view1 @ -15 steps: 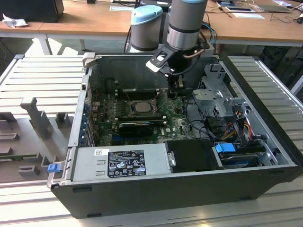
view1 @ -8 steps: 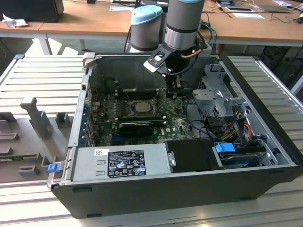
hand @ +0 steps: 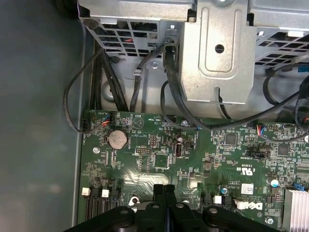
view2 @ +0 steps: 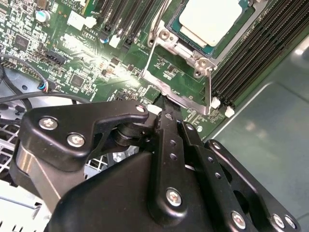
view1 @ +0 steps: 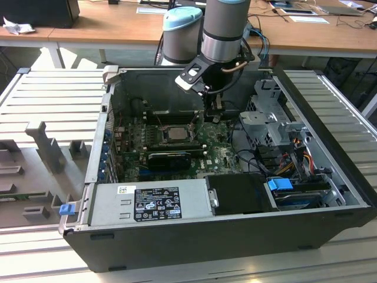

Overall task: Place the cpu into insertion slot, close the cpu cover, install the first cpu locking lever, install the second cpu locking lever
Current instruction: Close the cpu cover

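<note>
Right at the tips of the gripper [view2: 162, 105] is the free edge of the raised cpu cover. The fingers [hand: 159, 189] are pressed together, with nothing visible between them. Beyond that edge one cpu [view2: 210, 19] lies seated, its pale face showing with the cpu cover [view2: 190, 50] open. Two thin wire levers [view2: 152, 46] run along the frame's sides, and long black memory slots [view2: 251, 53] flank it. In the first wrist view, past the fingertips, lie the green board [hand: 145, 166], one coin cell [hand: 116, 139] and black cables [hand: 166, 72] — these hang before a metal drive cage [hand: 217, 53].
</note>
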